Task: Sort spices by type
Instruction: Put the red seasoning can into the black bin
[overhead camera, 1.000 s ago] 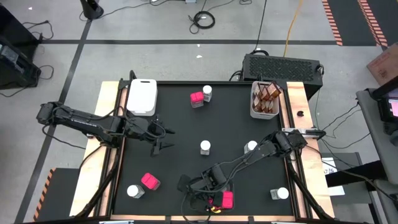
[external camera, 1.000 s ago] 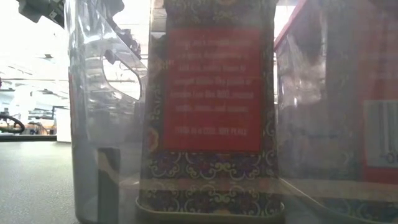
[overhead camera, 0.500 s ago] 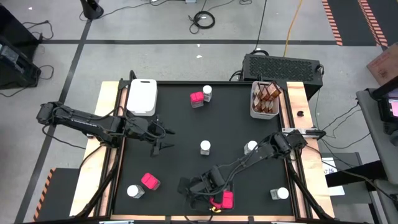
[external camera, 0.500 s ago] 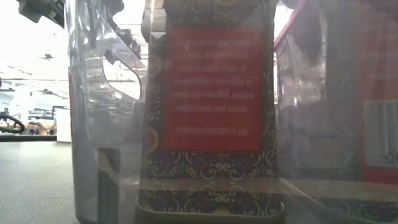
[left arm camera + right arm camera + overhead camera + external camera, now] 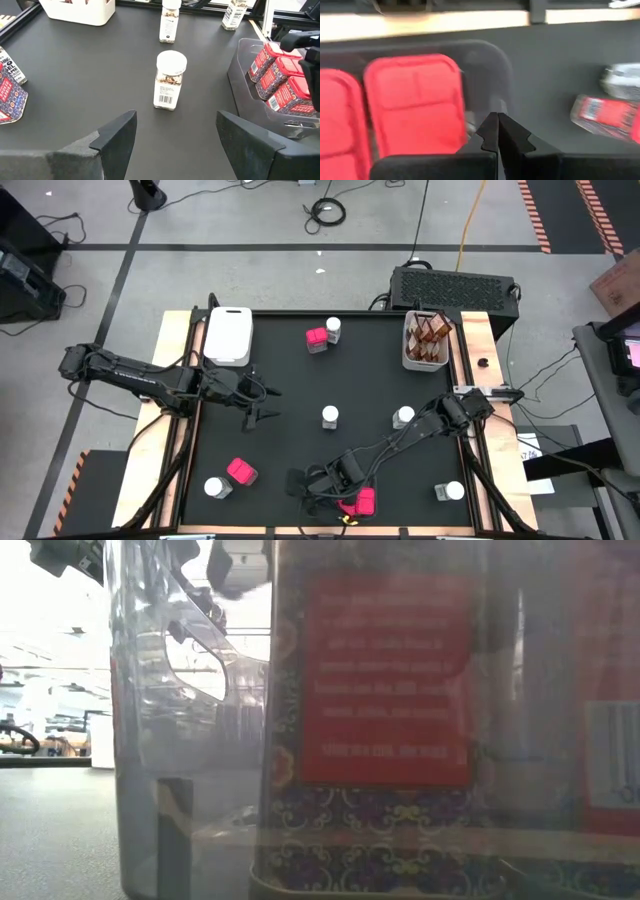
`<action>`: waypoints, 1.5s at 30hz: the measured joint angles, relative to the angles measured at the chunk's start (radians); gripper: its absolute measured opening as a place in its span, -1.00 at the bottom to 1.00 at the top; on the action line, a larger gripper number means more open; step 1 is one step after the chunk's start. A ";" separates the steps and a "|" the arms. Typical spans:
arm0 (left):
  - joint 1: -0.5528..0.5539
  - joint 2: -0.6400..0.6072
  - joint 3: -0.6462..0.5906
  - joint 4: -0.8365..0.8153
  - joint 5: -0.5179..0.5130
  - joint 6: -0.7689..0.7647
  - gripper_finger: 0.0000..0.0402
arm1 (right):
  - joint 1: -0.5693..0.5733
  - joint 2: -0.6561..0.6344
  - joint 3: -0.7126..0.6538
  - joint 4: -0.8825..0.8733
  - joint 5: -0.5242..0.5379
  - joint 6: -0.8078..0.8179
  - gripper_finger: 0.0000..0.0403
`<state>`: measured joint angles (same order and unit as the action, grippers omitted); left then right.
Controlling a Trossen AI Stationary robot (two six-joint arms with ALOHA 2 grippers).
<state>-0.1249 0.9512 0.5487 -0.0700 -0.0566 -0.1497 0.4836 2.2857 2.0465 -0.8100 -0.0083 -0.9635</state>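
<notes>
The right arm reaches low across the desk [image 5: 290, 370] from its right edge toward the near edge, its right end effector [image 5: 497, 131] with both fingers pressed together, holding nothing. Just beside its tip stands a clear tray [image 5: 492, 62] with pink boxes [image 5: 415, 102] upright inside, their square tops facing the wrist camera. Beyond the tip, apart from the tray, a pink box standing upright and a blurred clear jar [image 5: 622, 82] rest on the desk.

The left arm stretches in from the desk's left edge, and the left end effector [image 5: 172, 142] hovers with its fingers spread wide and empty. Straight ahead of it stands a clear jar with a white lid [image 5: 170, 80], with two more white-lidded jars [image 5: 170, 20] farther on. A white tray of brown jars [image 5: 427, 340] sits at the far right corner, well away from both end effectors, and a white lidded tray [image 5: 228, 335] lies near the left arm.

Since half a second ago, the right end effector has shifted slightly toward the near edge, and in the low view the patterned pink box [image 5: 385, 710] has slid rightward and looms larger. The left arm has stayed put.

The low view is almost filled by that box and the tray wall [image 5: 150, 720], with part of the right end effector showing at the top edge. From above, the clear tray is mostly hidden under the right arm.
</notes>
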 joint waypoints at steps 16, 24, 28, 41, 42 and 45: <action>-0.041 0.000 0.325 -0.549 0.107 -0.054 0.38 | -0.046 -0.235 0.002 -0.270 0.033 0.381 -1.00; -0.218 0.030 0.418 -0.657 0.128 -0.069 0.38 | -0.046 -0.332 -0.120 -0.363 0.034 0.548 -1.00; -0.308 0.098 0.418 -0.642 0.130 -0.080 0.38 | -0.046 -0.439 -0.315 -0.225 0.035 0.592 -1.00; -0.524 0.349 0.418 -0.567 0.086 -0.113 0.38 | -0.046 -0.696 -0.769 0.251 0.046 0.657 -1.00; -0.535 0.363 0.418 -0.568 0.080 -0.129 0.38 | -0.046 -0.700 -0.772 0.263 0.055 0.662 -1.00; -0.564 0.401 0.418 -0.570 0.079 -0.132 0.38 | -0.046 -0.705 -0.772 0.274 0.064 0.665 -1.00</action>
<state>-0.6891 1.3519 0.9665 -0.6395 0.0223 -0.2817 0.4377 1.5810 1.2747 -0.5362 0.0557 -0.2990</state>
